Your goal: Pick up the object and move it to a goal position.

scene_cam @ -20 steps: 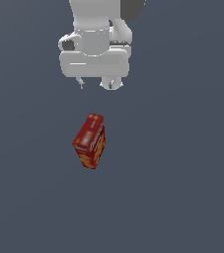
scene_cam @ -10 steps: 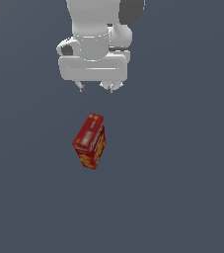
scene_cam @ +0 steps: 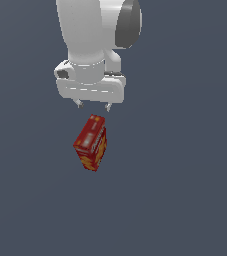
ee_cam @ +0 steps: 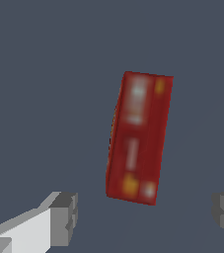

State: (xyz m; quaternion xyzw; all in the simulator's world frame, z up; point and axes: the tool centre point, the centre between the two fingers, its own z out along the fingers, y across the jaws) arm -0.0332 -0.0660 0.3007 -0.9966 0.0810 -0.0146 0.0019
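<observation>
The object (scene_cam: 91, 142) is a small red box with orange-yellow print, resting on the dark grey floor near the middle of the exterior view. My white gripper (scene_cam: 93, 105) hangs just behind and above it, open, with nothing between its short fingertips (scene_cam: 78, 103). In the wrist view the object (ee_cam: 139, 137) lies lengthwise, showing its pale label patches. There the gripper (ee_cam: 148, 216) is spread wider than the box, one grey fingertip (ee_cam: 64, 216) on each side of the box's near end, apart from it.
The white arm (scene_cam: 92, 30) with its dark grey joint cap rises out of the exterior view's top edge. A plain dark grey floor (scene_cam: 185, 190) surrounds the box on every side.
The gripper has come closer to the box over the last second, closing the gap between them. Its fingers stay open. The box has not moved.
</observation>
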